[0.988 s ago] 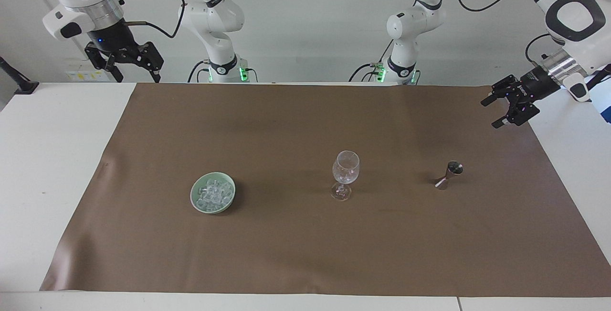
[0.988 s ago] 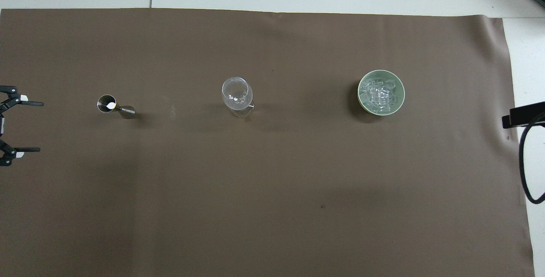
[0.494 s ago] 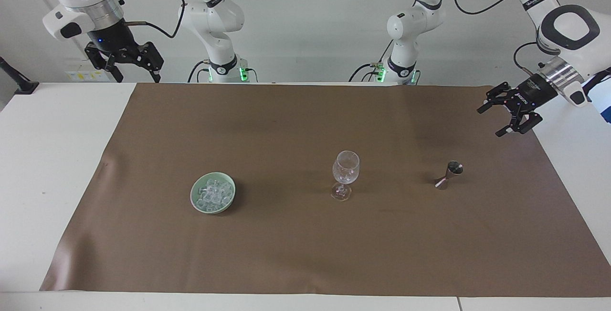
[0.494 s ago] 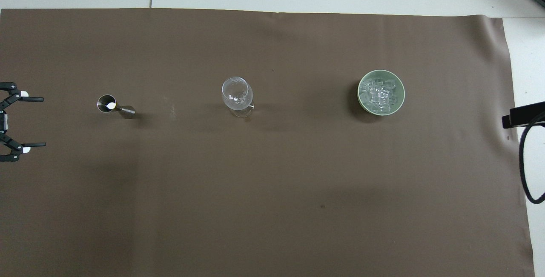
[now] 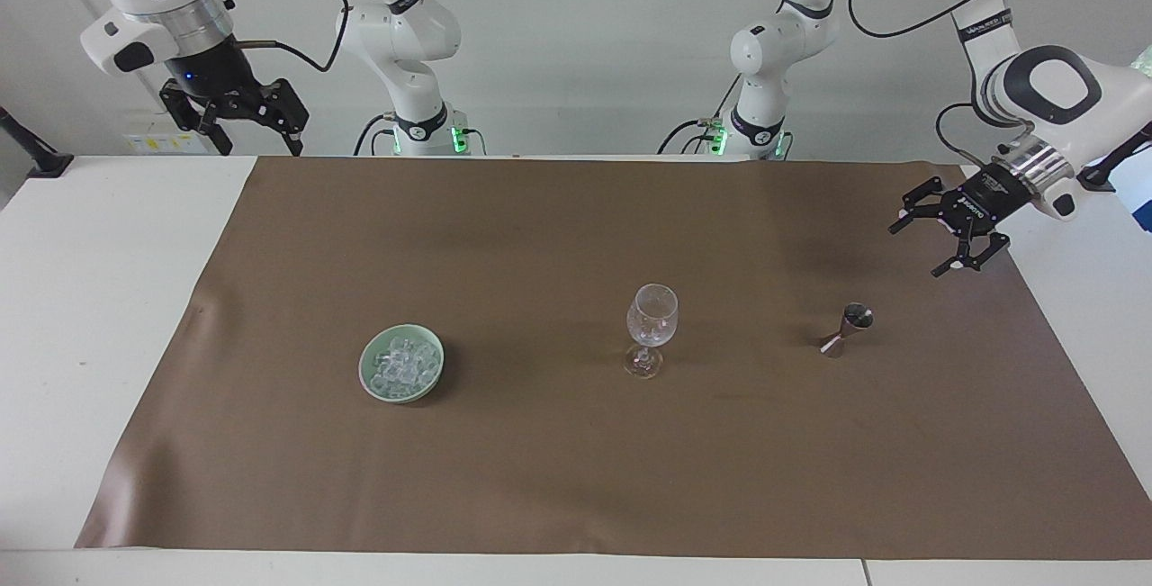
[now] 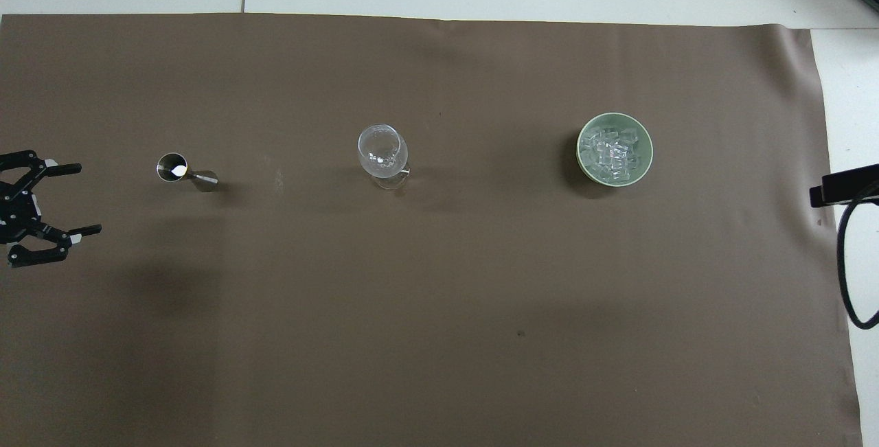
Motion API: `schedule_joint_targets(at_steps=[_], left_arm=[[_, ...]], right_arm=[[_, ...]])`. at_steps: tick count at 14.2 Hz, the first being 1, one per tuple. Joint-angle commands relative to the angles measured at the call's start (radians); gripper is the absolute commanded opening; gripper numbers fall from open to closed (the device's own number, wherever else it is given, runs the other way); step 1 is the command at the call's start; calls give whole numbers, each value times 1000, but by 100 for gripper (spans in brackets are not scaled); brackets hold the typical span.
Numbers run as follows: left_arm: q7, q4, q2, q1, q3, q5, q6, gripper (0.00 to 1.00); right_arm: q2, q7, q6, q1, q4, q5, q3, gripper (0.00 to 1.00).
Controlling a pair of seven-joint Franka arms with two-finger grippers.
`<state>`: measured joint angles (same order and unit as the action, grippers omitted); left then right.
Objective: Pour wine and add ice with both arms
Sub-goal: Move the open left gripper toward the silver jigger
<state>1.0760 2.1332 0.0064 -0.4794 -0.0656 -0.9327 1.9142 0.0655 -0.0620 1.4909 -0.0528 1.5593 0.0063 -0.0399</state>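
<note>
Both hands open above the worktop, nothing held

Facing view: the left hand (image 5: 936,246) hangs in the air over the brown mat (image 5: 576,478) at the left arm's end of the worktop (image 5: 81,316), its two fingers spread apart and empty. It is near the small metal jigger (image 5: 845,329) but apart from it. The jigger stands upright on the mat. The stemmed glass (image 5: 651,329) stands upright near the middle of the mat, between the jigger and the green bowl (image 5: 401,363). The ice (image 5: 403,365) lies heaped in that bowl, toward the right arm's end of the mat. The right hand (image 5: 232,118) waits high up at the right arm's end, above the worktop, fingers apart and holding nothing.

Overhead view: the left hand (image 6: 75,198) shows at the edge of the picture over the mat (image 6: 439,337), fingers apart, pointing toward the jigger (image 6: 185,172) with bare mat between them. The jigger, the glass (image 6: 382,153) and the bowl (image 6: 614,149) stand in a row across the mat, well apart from each other. The ice (image 6: 613,153) fills the bowl's middle. The right hand itself does not show here; only a black part and a looping cable (image 6: 851,255) appear at the right arm's end
</note>
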Motion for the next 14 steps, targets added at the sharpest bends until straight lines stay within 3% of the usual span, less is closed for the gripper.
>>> schedule_joint_targets(at_steps=[1, 7, 14], left_arm=[[2, 51, 14, -21, -10, -72, 43, 100], [-5, 169, 1, 33, -10, -150, 176, 100], [-50, 168, 4, 42, -11, -164, 157, 100]], right_arm=[[2, -30, -6, -2, 2, 15, -1, 100], [2, -30, -6, -2, 2, 15, -1, 100], [2, -30, -6, -2, 2, 15, -1, 100]])
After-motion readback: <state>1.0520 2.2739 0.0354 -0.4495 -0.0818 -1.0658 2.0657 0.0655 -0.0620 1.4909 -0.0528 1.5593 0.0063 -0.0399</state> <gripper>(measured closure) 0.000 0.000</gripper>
